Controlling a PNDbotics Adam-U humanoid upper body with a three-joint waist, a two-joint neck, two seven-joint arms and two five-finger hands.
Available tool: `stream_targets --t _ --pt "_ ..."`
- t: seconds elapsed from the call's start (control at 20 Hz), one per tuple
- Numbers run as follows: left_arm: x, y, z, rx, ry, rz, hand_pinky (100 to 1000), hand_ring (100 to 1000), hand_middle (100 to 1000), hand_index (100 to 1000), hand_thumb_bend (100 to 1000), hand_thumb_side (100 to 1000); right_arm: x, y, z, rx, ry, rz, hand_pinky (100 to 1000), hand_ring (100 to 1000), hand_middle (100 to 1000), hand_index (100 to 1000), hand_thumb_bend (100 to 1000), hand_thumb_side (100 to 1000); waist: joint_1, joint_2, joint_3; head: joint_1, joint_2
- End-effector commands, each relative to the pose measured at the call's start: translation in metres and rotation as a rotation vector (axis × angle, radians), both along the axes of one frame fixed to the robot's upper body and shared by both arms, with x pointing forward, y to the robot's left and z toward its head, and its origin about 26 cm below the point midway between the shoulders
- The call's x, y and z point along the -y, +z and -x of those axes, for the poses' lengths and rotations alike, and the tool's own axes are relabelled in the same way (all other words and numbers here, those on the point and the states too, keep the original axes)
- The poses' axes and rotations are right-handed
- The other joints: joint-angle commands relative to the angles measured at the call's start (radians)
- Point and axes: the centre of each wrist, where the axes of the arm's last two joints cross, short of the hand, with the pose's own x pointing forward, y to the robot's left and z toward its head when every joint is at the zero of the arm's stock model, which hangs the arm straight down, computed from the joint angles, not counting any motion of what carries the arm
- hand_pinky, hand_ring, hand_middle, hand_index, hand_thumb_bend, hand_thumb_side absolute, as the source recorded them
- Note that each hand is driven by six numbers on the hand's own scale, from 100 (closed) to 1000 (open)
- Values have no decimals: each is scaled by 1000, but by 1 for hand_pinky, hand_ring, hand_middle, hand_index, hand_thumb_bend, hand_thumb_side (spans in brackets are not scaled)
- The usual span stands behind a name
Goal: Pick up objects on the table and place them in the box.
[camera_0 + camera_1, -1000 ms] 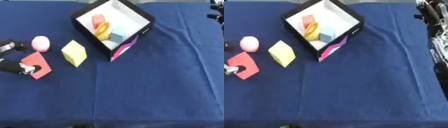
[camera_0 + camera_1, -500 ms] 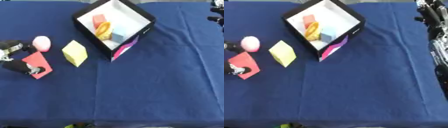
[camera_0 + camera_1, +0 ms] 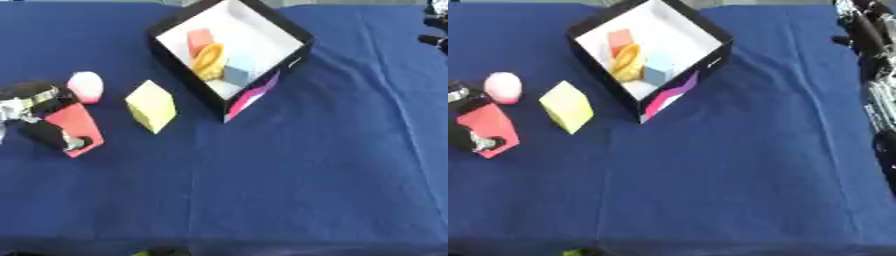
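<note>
1. Cloth (image 3: pixel 289 170) of deep blue covers the whole table, creased in a few long folds.
2. At the far left, the left hand (image 3: pixel 39 117) comes in from the edge, black and silver, and it has the red block (image 3: pixel 75 125) pinched: thumb and fingers are curled onto it, one dark fingertip lying across its lower corner.
3. The red block sits flat on the cloth, tilted, its upper end just below the pink ball (image 3: pixel 86 86).
4. That pink ball rests on the cloth just beside the hand's upper part; whether they touch, I cannot tell.
5. Next along, the yellow block (image 3: pixel 151 106) stands on the cloth, apart from the ball and the red block, near the box's lower left wall.
6. The box (image 3: pixel 278 31), black outside and white inside, sits turned like a diamond at the top centre, with a pink and purple patch on its near outer wall.
7. Inside it lie a red-orange block (image 3: pixel 619 39), a yellow ring-shaped thing (image 3: pixel 628 62) and a light blue block (image 3: pixel 658 70), all bunched toward its left wall.
8. Far right, the right hand (image 3: pixel 864 30) shows at the upper edge, well away from everything; its fingers' state I cannot tell.
</note>
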Motion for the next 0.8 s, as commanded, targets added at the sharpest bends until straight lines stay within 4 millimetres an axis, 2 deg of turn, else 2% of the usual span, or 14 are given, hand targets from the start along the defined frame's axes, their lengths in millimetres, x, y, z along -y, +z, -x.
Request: stream_targets --t 0.05,0.3,0.4,0.55,0.6,0.75,0.8 --pt "4 45 12 163 -63 18 663 505 413 646 252 100 5 11 1 30 -2 11 800 882 788 859 221 572 13 -21 3 -3 -2" --pt "35 118 42 385 -233 118 682 502 419 647 176 100 7 14 2 37 -7 13 801 882 787 857 219 567 17 -29 9 -10 -2" --pt "53 138 40 429 -291 165 682 497 414 643 158 100 7 17 1 38 -6 21 801 882 787 857 219 564 19 -35 11 -20 -2" --pt "87 153 15 421 -371 229 680 492 411 641 135 100 3 23 -1 53 13 27 802 883 788 857 217 556 20 -44 11 -25 -2" --pt "98 156 7 426 -395 237 683 495 415 645 166 100 0 25 -1 61 22 25 802 883 787 857 216 553 19 -46 10 -25 -2" --pt "128 153 -24 438 -433 239 686 502 423 649 171 100 -8 32 -3 81 52 19 803 883 787 857 214 548 14 -49 2 -17 -2" --pt "137 149 -35 438 -442 231 689 509 431 656 206 100 -12 34 -4 86 63 17 803 883 788 857 215 546 13 -49 -1 -14 -2"
